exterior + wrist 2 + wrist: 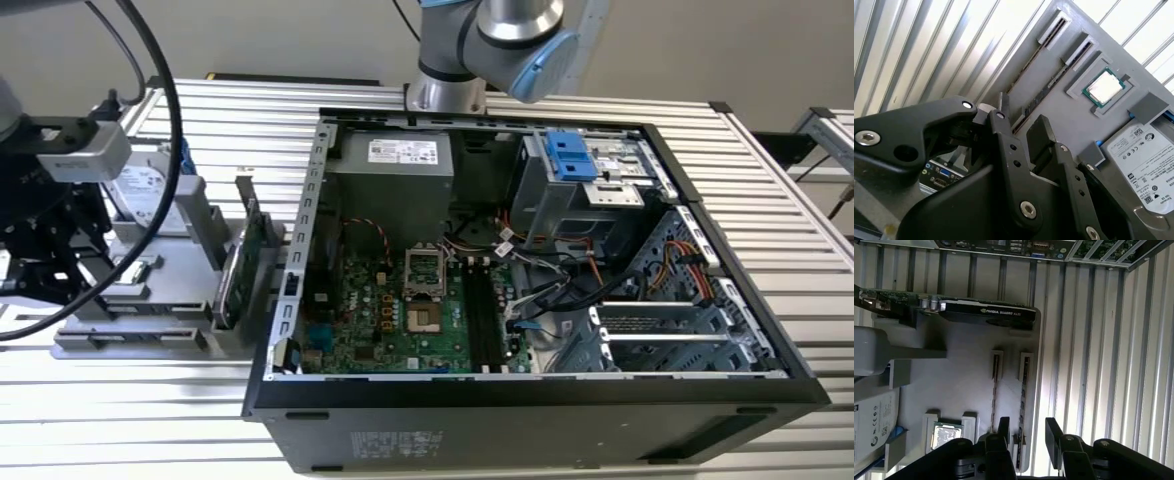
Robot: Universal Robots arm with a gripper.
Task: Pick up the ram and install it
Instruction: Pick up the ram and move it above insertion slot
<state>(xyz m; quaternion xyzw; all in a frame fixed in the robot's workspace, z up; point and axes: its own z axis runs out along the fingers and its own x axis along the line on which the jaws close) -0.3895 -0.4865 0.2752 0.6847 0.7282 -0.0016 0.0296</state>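
Wall: a plain, pale wall (694, 50) runs behind the scene in the exterior view.
Table: a silver metal worktop (120, 410), ribbed along its length, spans the foreground.
Neighbouring surface: a second slatted table (830, 130) stands at the exterior view's right, with a dark gap between the two.
Light: bright and even; glare whitens the worktop's ribs in the second wrist view.

In the first wrist view the pincer (1028, 432) hangs with fingers apart above the ram (1022, 405). A second stick (994, 405) stands near, leaving a narrow lane of holder (964, 370) between them. Bare table (1104, 365) lies free on the ram's other side. A card (984, 315) walls the holder's far end. In the exterior view, cables (534, 290) crowd the slots (481, 320) from the exterior view's right.
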